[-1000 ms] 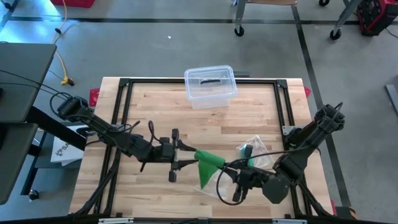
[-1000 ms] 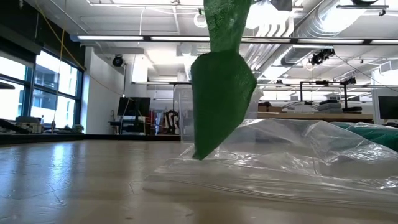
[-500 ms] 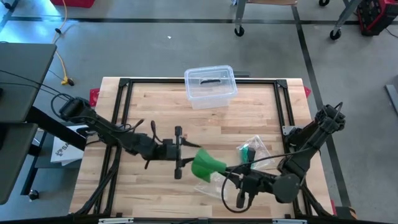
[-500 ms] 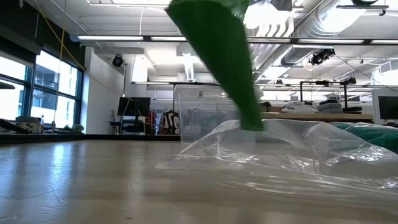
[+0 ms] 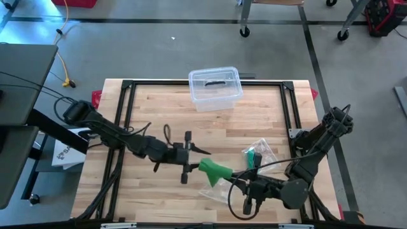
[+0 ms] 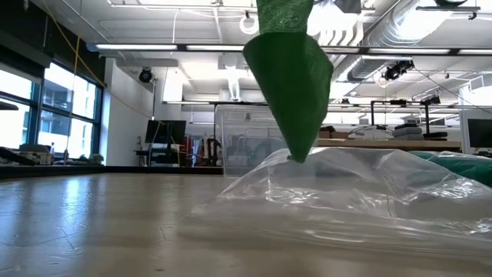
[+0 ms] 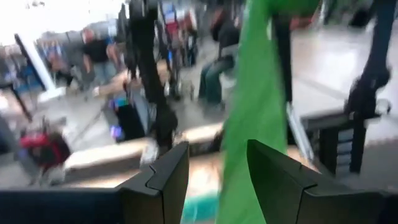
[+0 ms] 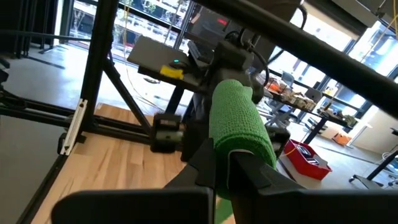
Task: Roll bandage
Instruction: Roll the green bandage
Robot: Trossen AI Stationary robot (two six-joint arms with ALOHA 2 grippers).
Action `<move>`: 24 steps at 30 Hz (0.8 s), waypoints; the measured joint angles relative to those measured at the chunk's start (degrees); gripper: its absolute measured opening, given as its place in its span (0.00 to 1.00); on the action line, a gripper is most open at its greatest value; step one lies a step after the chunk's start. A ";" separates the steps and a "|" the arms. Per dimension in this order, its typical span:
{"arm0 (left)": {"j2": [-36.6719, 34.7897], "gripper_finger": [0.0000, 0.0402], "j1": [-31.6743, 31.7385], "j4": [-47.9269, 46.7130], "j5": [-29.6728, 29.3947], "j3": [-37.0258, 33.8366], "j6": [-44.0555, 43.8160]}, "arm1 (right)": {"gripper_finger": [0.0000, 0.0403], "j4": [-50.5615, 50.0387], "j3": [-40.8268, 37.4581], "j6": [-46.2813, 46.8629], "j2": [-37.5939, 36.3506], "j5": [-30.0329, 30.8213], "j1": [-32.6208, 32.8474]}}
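The right pincer is clamped on the green bandage; in the right wrist view its two dark fingers are pressed together around the rolled end of the bandage. It sits high over the counter at about five o'clock from the counter's middle, its arm reaching in from the four o'clock edge. The left pincer is at about six o'clock from the middle, at nine o'clock from the bandage and just beside it, its fingers standing apart. In the left wrist view the loose green strip hangs just beyond those fingers; I cannot tell whether it touches them. In the low view the bandage hangs down as a tapering green sheet whose tip hangs in the air well above the clear plastic bag lying on the counter. From above, that bag lies at three o'clock from the bandage, with a dark green thing inside. A clear lidded box stands at the twelve o'clock edge, well apart from both arms.
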 joint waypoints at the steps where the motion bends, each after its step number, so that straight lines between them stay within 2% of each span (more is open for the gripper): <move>1: 0.23 0.39 0.01 2.63 0.15 0.00 1.08 | 0.02 0.02 -0.02 0.00 0.00 0.00 0.00; 4: 0.86 0.39 0.50 8.90 1.91 0.01 4.57 | 0.02 0.03 -0.02 -0.01 0.00 -0.02 -0.10; 8: 3.10 0.35 2.13 10.87 9.41 0.02 7.47 | 0.02 0.07 -0.01 -0.21 0.00 -0.02 -0.11; 11: 5.75 0.24 2.93 10.88 9.98 0.02 4.80 | 0.02 0.55 0.00 -0.26 0.00 -0.04 -0.11; 14: 8.82 0.06 2.93 13.25 10.04 0.00 5.18 | 0.02 1.36 0.00 -0.24 0.00 -0.02 0.05; 16: 10.71 0.02 2.56 14.95 9.41 0.00 5.52 | 0.02 1.90 0.00 -0.42 0.00 0.13 0.55; 19: 13.26 0.01 1.82 15.20 9.18 0.02 3.26 | 0.02 2.63 -0.02 -1.81 0.00 3.13 1.87; 24: 18.79 0.00 -0.58 14.91 11.77 0.02 -1.18 | 0.02 3.42 -0.02 -5.57 0.00 12.57 3.92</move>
